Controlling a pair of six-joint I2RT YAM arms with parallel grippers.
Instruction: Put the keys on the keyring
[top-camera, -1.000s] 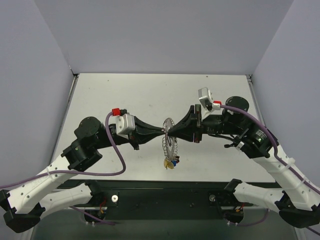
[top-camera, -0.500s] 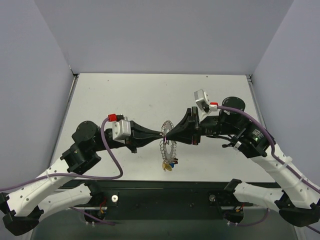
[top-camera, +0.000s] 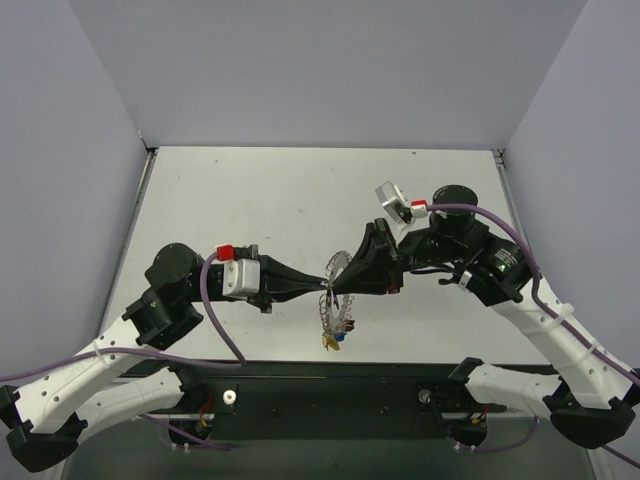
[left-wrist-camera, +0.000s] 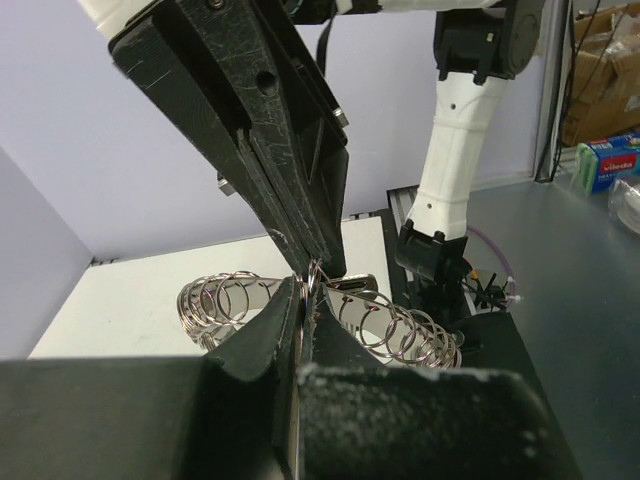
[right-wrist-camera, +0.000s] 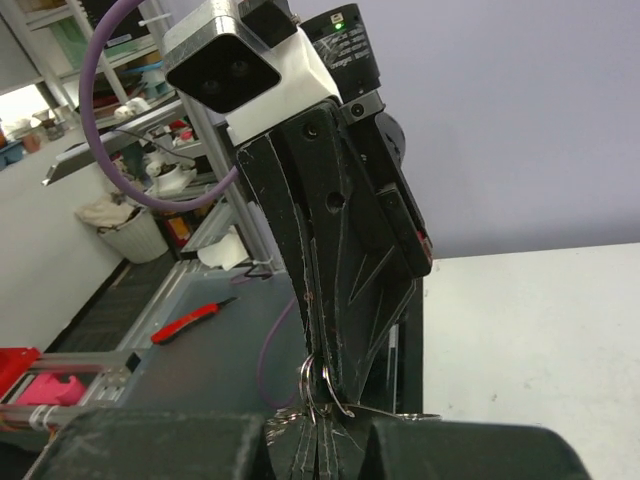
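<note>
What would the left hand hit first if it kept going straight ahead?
The right hand: its tips face the left hand head-on, nearly touching, with the keyring pinched between them.

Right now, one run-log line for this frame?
left tool: shut on keyring | right tool: shut on keyring, tip to tip with left | keyring: held clear of table | keys: cluster hanging below ring

Only one brand name can be read in any view. In the left wrist view, a blue and green box (left-wrist-camera: 607, 160) at the right edge reads "Vileda", and the cardboard boxes (left-wrist-camera: 603, 70) above it show no legible marking.
</note>
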